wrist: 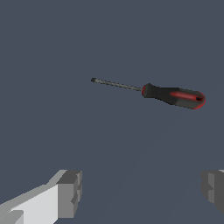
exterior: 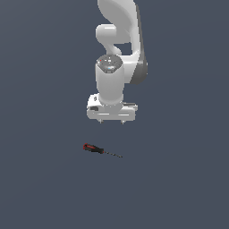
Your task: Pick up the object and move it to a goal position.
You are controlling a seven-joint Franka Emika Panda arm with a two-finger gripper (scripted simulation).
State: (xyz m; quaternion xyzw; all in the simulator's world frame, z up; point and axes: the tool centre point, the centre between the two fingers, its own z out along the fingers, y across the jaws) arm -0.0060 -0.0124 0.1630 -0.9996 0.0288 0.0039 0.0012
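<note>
The object is a small screwdriver (exterior: 99, 150) with a red-and-black handle and a thin dark shaft, lying flat on the grey floor. Its handle points to the exterior view's left. My white gripper (exterior: 112, 121) hangs well above it and slightly to the exterior view's right, touching nothing. In the wrist view the screwdriver (wrist: 173, 96) lies whole and unobstructed, apart from my gripper (wrist: 142, 190). Both grey fingertips (wrist: 70, 192) stand wide apart with nothing between them, so the gripper is open.
A plain dark grey floor (exterior: 44, 188) fills the scene. The white arm (exterior: 118, 40) rises behind the gripper. No goal marker or other object shows.
</note>
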